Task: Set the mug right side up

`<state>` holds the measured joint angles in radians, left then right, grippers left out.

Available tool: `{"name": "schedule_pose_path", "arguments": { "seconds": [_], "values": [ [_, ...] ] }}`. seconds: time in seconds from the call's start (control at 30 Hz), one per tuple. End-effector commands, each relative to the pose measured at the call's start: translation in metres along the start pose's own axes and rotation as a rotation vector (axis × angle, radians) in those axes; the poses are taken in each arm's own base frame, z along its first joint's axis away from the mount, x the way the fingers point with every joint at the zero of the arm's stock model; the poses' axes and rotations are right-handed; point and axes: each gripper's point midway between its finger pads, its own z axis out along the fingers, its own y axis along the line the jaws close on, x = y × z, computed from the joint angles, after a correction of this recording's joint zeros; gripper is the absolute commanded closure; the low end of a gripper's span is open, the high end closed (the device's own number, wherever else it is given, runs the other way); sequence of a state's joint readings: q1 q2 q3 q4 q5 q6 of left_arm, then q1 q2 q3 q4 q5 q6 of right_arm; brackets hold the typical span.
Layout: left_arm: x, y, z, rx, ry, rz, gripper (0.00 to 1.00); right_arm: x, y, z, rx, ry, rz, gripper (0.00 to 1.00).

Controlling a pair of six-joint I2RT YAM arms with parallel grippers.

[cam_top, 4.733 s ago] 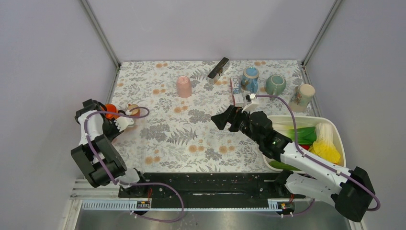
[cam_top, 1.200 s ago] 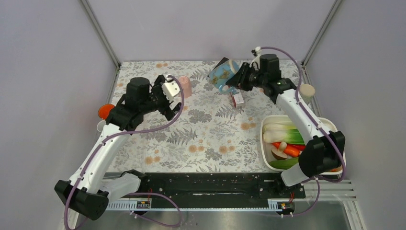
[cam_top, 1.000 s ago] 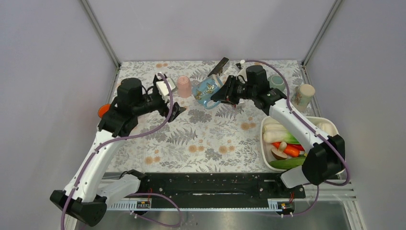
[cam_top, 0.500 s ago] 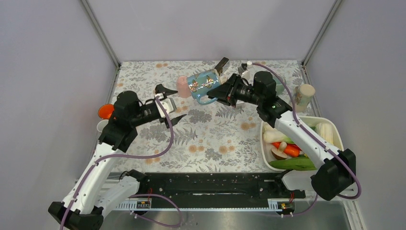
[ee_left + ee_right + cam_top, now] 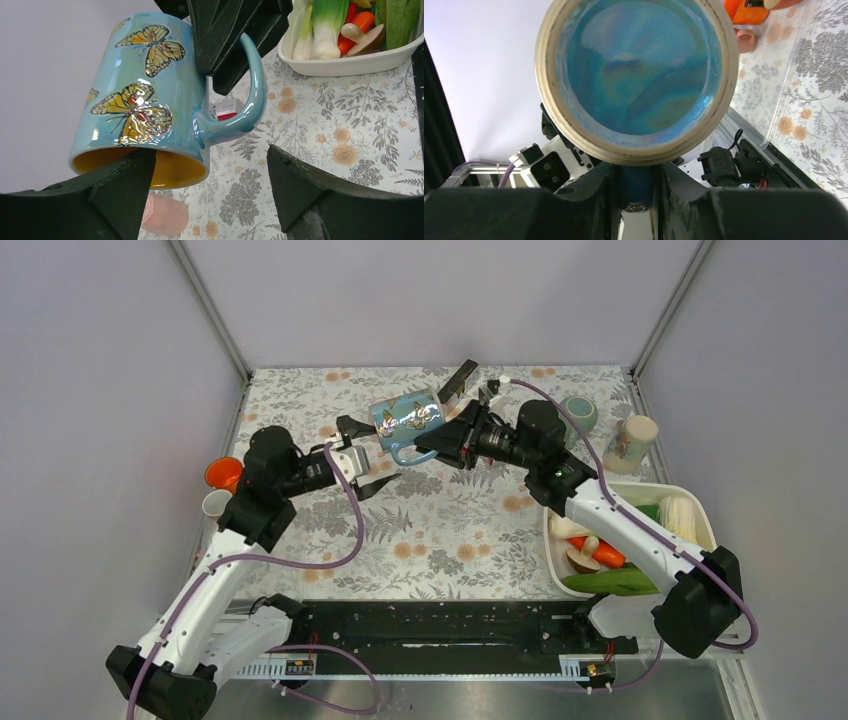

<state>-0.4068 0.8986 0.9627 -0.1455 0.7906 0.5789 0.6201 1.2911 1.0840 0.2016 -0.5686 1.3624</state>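
Observation:
The mug point(image 5: 405, 418), blue with orange butterflies and a yellow inside, hangs in the air on its side. Its mouth points left towards my left arm. My right gripper point(image 5: 440, 440) is shut on its handle. In the right wrist view the mug's round base point(image 5: 636, 75) fills the frame, and the handle sits pinched in the right gripper point(image 5: 636, 195). My left gripper point(image 5: 372, 454) is open at the mug's mouth end. In the left wrist view one finger of the left gripper point(image 5: 210, 185) overlaps the mug point(image 5: 145, 90) at its rim. The other finger stands apart below the handle.
A pink cup point(image 5: 162, 215) lies on the floral cloth below the mug. A white tub point(image 5: 345, 62) of vegetables sits at the right. A green cup point(image 5: 578, 412) and a floral cup point(image 5: 633, 440) stand at the back right. An orange cup point(image 5: 222, 473) is at the left.
My right arm has carried the mug left and tipped its mouth towards the left gripper. The left gripper has come up to the mug's mouth and its jaws have opened wide.

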Motion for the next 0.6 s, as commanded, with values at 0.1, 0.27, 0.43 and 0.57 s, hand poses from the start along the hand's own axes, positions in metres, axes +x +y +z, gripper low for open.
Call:
{"name": "schedule_pose_path", "arguments": {
  "seconds": [0.1, 0.27, 0.43, 0.57],
  "values": [
    [-0.01, 0.001, 0.007, 0.003, -0.067, 0.031, 0.26, 0.017, 0.083, -0.015, -0.283, -0.01, -0.089, 1.0],
    [0.004, -0.002, 0.008, -0.002, -0.047, 0.055, 0.56, 0.023, 0.087, -0.01, -0.316, 0.008, -0.065, 1.0],
    [0.004, -0.001, 0.006, -0.022, -0.044, 0.043, 1.0, 0.024, 0.078, 0.0, -0.314, 0.019, -0.033, 1.0],
    [0.007, 0.009, 0.002, -0.096, -0.013, -0.034, 1.0, 0.02, 0.054, 0.012, -0.274, 0.014, 0.0, 1.0]
  ]
}}
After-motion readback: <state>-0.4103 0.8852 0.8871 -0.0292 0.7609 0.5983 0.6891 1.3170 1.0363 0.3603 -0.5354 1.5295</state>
